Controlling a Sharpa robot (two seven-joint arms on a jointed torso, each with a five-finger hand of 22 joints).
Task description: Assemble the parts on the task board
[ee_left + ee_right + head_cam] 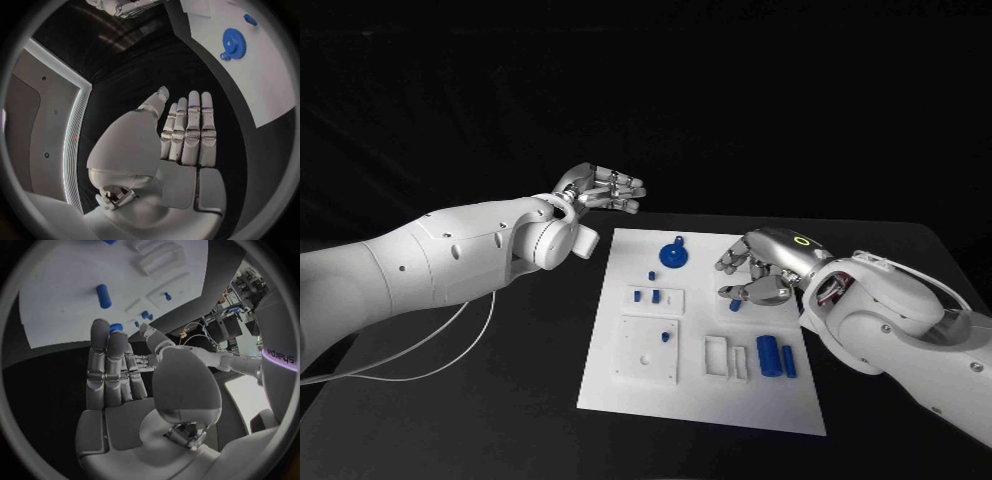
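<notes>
Right hand point(764, 268): fingers apart, holding nothing, over board's right side. Left hand point(600, 189): fingers extended side by side, palm bare, above counter point(473, 420) past board's far-left corner. Board point(711, 405): white plate, mid-counter. Parts on board: blue gear point(674, 256) far end; small pegs point(648, 294) middle; two cylinders point(775, 357) right near edge.

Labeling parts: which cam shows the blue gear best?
Left wrist view: the blue gear lies unblocked on the white board, teeth visible. The head view shows it smaller, at the board's far end. I can't make it out in the right wrist view.
</notes>
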